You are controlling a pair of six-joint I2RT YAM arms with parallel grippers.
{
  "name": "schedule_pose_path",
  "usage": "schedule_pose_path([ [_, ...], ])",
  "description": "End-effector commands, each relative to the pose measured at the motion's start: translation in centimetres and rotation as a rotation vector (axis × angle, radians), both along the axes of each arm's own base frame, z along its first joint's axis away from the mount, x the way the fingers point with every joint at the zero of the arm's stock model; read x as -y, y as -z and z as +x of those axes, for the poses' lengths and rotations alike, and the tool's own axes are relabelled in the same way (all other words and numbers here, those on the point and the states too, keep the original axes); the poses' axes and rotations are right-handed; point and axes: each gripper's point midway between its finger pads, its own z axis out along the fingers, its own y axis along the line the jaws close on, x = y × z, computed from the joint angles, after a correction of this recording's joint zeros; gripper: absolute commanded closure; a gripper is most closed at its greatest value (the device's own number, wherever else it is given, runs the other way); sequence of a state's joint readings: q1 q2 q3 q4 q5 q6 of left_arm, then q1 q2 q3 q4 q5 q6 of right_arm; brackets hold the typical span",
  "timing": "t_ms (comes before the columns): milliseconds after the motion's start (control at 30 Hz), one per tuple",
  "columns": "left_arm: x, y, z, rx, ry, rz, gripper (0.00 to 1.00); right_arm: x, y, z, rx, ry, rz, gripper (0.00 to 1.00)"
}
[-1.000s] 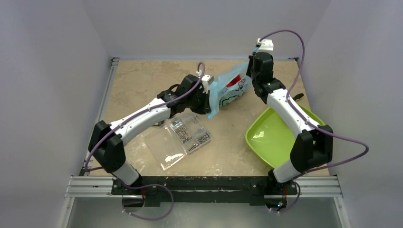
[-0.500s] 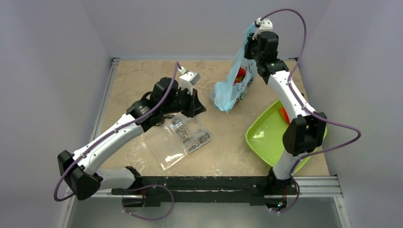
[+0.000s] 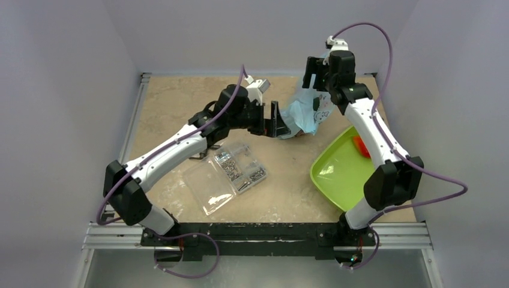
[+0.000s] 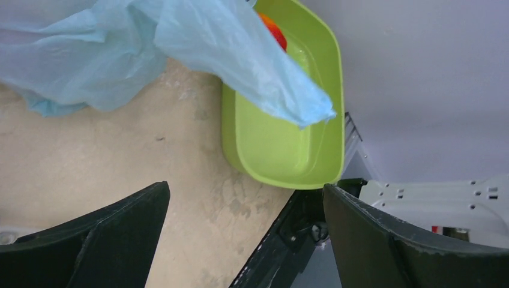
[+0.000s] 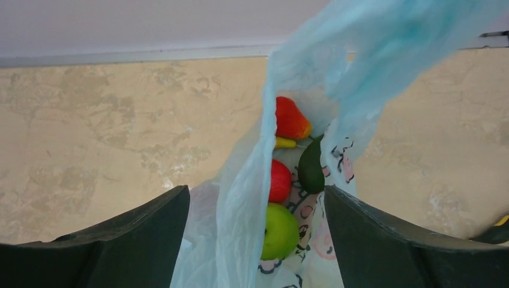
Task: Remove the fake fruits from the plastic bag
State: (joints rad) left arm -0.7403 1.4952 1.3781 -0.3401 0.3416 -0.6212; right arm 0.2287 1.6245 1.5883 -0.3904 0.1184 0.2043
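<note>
The light-blue plastic bag [image 3: 305,114] stands stretched up from the table at the back to my right gripper [image 3: 313,84]. The right wrist view looks into its mouth: a red fruit [image 5: 290,120], a yellow banana tip [image 5: 285,143], a dark green oval [image 5: 311,169], a second red piece [image 5: 278,180] and a light green apple [image 5: 280,231] lie inside. My right gripper [image 5: 257,192] stands open with the bag's film between its fingers. My left gripper [image 3: 277,123] is open just left of the bag [image 4: 120,54], touching nothing. One red fruit [image 3: 361,146] lies in the tray.
The lime-green tray [image 3: 336,174] sits at the right, close to the bag; its rim [image 4: 282,177] shows in the left wrist view. A clear compartment box [image 3: 231,174] with small metal parts lies in the middle, under the left forearm.
Both grippers were shut on the bag; both have opened. The left arm pulled back, then returned beside the bag. The right arm raised the bag, a red fruit landed in the tray, and the bag still reaches up to the right gripper.
</note>
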Motion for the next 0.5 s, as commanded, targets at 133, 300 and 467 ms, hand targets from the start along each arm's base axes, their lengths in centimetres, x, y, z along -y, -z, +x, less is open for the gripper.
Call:
schedule_pose_path([
  [133, 7.0, -3.2, 2.1, -0.062, 0.044, -0.192, 0.0, 2.7, -5.9, -4.9, 0.129, 0.133, 0.075, 0.09],
  [300, 8.9, -1.6, 3.6, -0.047, 0.014, -0.153, 0.0, 3.5, -6.7, -6.9, 0.169, 0.171, 0.11, 0.06],
  [467, 8.2, 1.0, 4.7, -0.045, -0.035, -0.044, 0.65, 4.1, -5.6, -8.7, 0.172, 0.201, 0.139, 0.1],
])
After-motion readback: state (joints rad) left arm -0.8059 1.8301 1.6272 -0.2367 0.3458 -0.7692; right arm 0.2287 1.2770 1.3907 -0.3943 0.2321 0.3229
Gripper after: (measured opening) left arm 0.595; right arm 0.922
